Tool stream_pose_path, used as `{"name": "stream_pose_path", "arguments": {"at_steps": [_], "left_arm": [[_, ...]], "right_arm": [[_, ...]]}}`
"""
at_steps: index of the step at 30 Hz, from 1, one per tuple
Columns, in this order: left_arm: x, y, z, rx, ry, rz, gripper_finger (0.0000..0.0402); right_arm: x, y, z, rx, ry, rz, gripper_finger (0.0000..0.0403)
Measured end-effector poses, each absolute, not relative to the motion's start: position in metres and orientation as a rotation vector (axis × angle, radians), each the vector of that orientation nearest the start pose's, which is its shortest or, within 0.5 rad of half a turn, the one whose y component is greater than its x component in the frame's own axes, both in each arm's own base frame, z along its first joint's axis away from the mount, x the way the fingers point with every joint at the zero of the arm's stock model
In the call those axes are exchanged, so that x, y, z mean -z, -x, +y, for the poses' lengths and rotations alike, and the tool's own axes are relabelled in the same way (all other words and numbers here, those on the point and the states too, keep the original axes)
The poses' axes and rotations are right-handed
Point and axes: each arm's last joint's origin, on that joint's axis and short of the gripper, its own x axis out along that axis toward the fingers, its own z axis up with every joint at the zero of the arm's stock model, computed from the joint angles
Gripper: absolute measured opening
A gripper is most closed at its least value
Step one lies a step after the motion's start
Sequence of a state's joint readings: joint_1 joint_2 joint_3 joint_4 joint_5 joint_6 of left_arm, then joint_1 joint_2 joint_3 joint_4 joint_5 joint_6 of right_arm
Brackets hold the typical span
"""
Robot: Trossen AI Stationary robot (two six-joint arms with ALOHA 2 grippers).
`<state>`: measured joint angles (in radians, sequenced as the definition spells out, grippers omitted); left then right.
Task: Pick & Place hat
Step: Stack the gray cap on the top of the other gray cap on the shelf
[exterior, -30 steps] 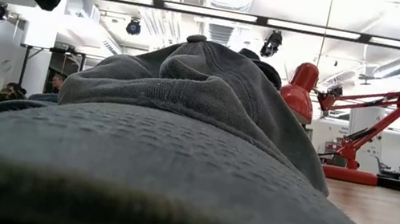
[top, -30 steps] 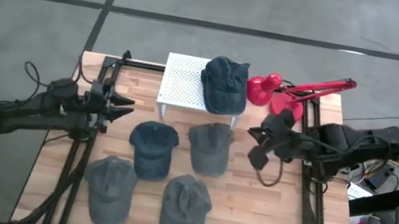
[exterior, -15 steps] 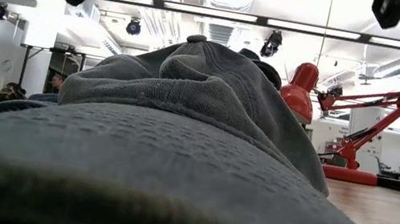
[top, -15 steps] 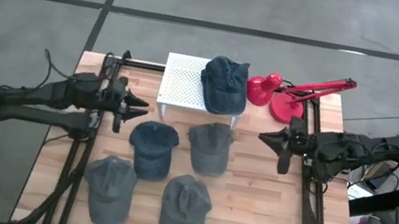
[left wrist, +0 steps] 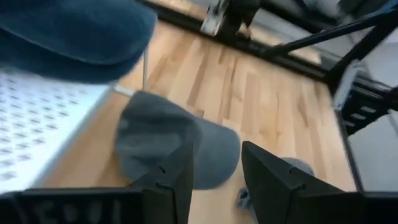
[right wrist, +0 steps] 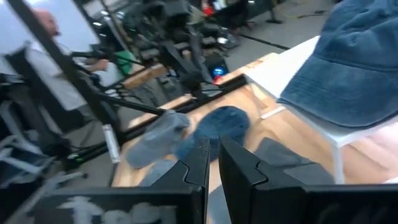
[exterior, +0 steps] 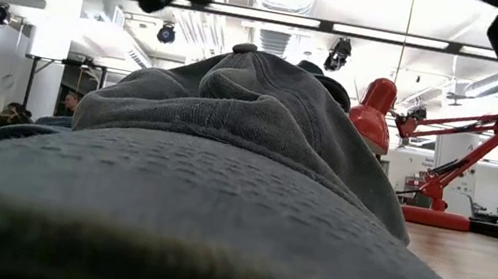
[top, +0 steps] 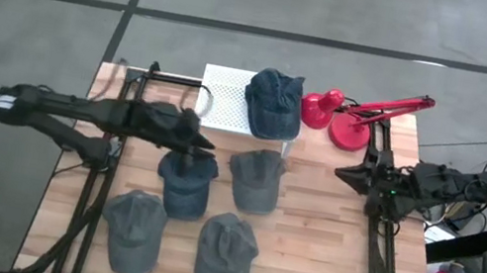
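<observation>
Several caps are on the table. A blue denim hat [top: 273, 102] sits on a white perforated stand [top: 221, 103]. A dark blue hat [top: 185, 183] and three grey hats [top: 256, 179] [top: 135, 228] [top: 225, 252] lie flat on the wood. My left gripper [top: 199, 145] [left wrist: 216, 180] is open and hovers above the dark blue hat's far edge, touching nothing, with a grey hat [left wrist: 174, 146] ahead of its fingers. My right gripper [top: 346, 172] [right wrist: 213, 168] is shut and waits in the air at the table's right side. In the low view a grey hat [exterior: 221, 186] fills the foreground.
A red desk lamp [top: 348, 115] stands at the far right corner beside the stand. Black frame rails [top: 93, 190] [top: 379, 251] run along both sides of the table. Bare wood [top: 322, 261] shows at the near right. A person [right wrist: 43, 56] sits beyond the table.
My left arm has reached from the table's left edge toward the middle and now hangs over the dark blue hat. My right arm has drawn back toward the table's right edge. No hat has moved.
</observation>
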<state>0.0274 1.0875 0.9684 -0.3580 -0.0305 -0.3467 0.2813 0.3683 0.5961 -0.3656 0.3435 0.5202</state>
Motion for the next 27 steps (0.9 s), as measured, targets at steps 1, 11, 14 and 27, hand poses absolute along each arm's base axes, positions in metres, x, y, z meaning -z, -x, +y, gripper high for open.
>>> {"name": "stream_pose_path", "arguments": {"at_steps": [1, 11, 14, 27], "left_arm": [[-0.324, -0.241, 0.005, -0.147, 0.359, 0.476, 0.0133], [-0.319, -0.299, -0.020, -0.219, 0.589, 0.687, 0.0130], [-0.315, -0.310, -0.028, -0.258, 0.623, 0.789, 0.0130], [-0.310, -0.328, -0.034, -0.844, 0.941, 1.185, 0.0130]], "right_arm": [[-0.299, -0.089, 0.016, 0.070, -0.483, 0.105, 0.0031], [-0.285, -0.067, 0.013, -0.042, -0.430, 0.073, 0.0031], [-0.280, -0.065, 0.012, -0.040, -0.420, 0.080, 0.0031], [-0.271, -0.064, 0.012, -0.034, -0.409, 0.102, 0.0031]]}}
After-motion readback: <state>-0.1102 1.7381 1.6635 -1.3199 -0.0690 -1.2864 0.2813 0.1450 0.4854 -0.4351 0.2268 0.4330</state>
